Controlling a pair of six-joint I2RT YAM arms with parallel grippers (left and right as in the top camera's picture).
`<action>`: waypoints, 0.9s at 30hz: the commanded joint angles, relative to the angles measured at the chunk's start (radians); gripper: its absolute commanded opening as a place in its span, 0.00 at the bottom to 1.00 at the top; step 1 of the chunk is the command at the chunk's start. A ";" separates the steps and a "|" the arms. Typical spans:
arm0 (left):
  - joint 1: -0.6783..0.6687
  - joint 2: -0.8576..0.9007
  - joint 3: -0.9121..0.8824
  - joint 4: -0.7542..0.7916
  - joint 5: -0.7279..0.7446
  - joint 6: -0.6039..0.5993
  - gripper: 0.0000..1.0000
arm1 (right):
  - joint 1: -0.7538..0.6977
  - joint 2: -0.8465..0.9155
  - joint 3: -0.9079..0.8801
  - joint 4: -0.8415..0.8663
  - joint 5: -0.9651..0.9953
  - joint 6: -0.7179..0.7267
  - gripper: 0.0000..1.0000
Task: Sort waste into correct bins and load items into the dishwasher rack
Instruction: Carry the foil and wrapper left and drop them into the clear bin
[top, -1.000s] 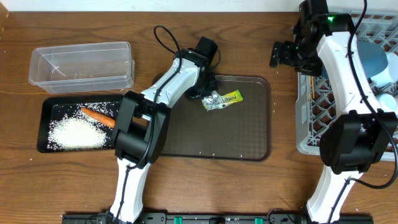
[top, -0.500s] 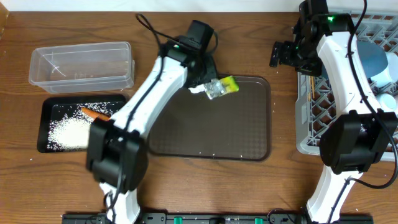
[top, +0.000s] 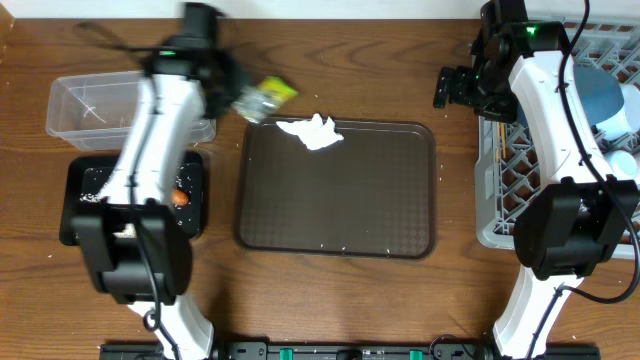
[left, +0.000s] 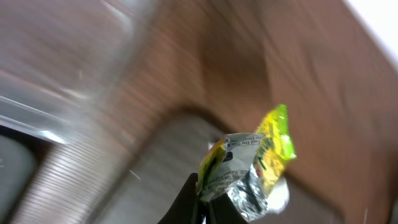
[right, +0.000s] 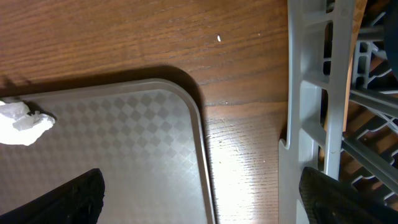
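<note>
Between the brown tray (top: 340, 200) and the clear tub (top: 130, 73), above the table (top: 400, 60), my left gripper (left: 202, 205) is clamped on just one corner of the yellow-green wrapper (left: 255, 165), which dangles short of the tub; I judge a brisk swing could shake it loose there.

Soft, even light from above fills the overhead view and shadows are short and faint, but the left arm (top: 150, 120) is smeared by motion blur near the desk's far left corner. The left wrist view is streaked nearly throughout, with only the shiny yellow-green wrapper (left: 255, 165) fairly crisp. In the right wrist view, white glare sits on the wooden desk (right: 239, 155) beside the brown tray (right: 124, 149), a dark shadow hugs the tray's corner, and the right gripper's fingers (right: 62, 199) are unfocused black blobs.
</note>
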 joint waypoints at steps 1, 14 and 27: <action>0.117 -0.007 -0.001 0.021 0.044 -0.069 0.06 | 0.010 0.001 0.012 0.000 -0.001 0.017 0.99; 0.397 -0.005 -0.002 0.037 0.065 -0.083 0.06 | 0.010 0.001 0.012 0.000 -0.001 0.017 0.99; 0.423 -0.005 -0.002 -0.020 0.066 -0.081 0.59 | 0.010 0.001 0.012 0.000 -0.001 0.017 0.99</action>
